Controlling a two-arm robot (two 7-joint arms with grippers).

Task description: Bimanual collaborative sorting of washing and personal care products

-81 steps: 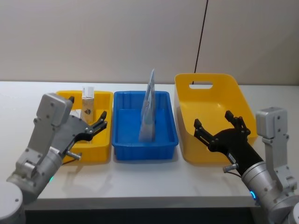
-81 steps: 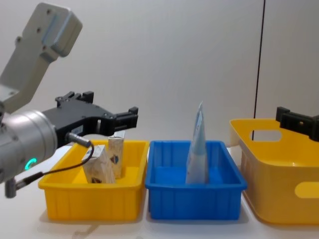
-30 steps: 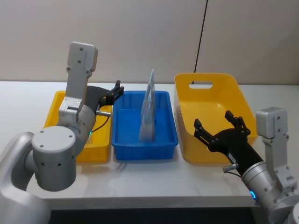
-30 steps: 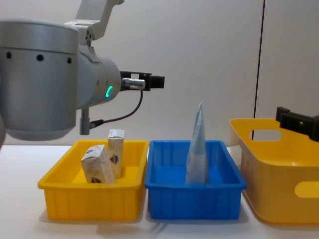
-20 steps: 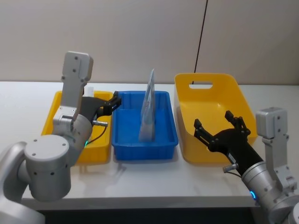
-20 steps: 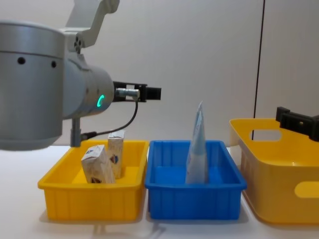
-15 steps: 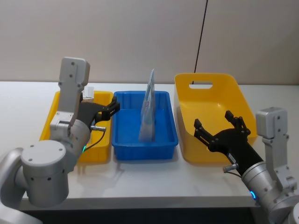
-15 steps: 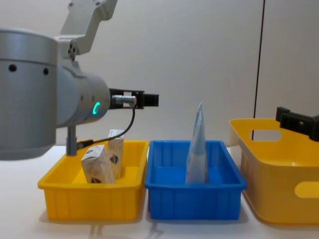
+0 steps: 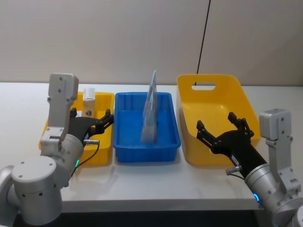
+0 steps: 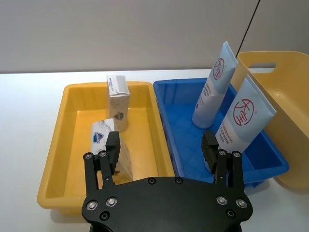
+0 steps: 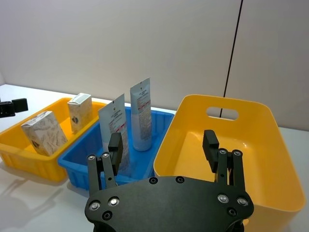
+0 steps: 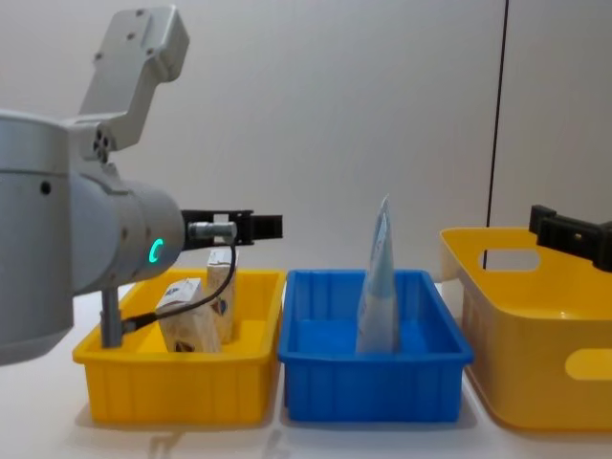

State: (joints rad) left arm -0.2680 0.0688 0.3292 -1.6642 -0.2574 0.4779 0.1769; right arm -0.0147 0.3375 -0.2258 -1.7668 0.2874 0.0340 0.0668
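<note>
**Cream carton with dark blue emblem** [image 10: 117, 99]: upright at the far end of the small yellow bin [image 10: 55, 159], ahead of the left tool [image 10: 161, 147].

**White carton with grey leaf print** [image 10: 99, 137]: tilted, nearer that tool, partly covered by one finger [image 10: 112, 147].

**Pale blue tapered pouch** [image 10: 215, 87] and **white pack with red circle logo** [image 10: 244, 121]: leaning in the blue bin [image 10: 181, 104], beyond the tool's other finger.

The left wrist view separates these two and shows their fronts. The right wrist view shows their printed backs. In the head and chest views they overlap into one edge-on shape.

**Left tool:** fingers spread, empty, held above the small yellow bin. The chest view shows it side-on, so its opening is hard to make out there.

**Right tool** [image 9: 217, 124]: fingers spread, empty, over the near rim of the large yellow bin [image 9: 213, 101], well apart from every product and cut off at the chest view's edge.

All bins stand on the white surface [image 9: 142, 184].
</note>
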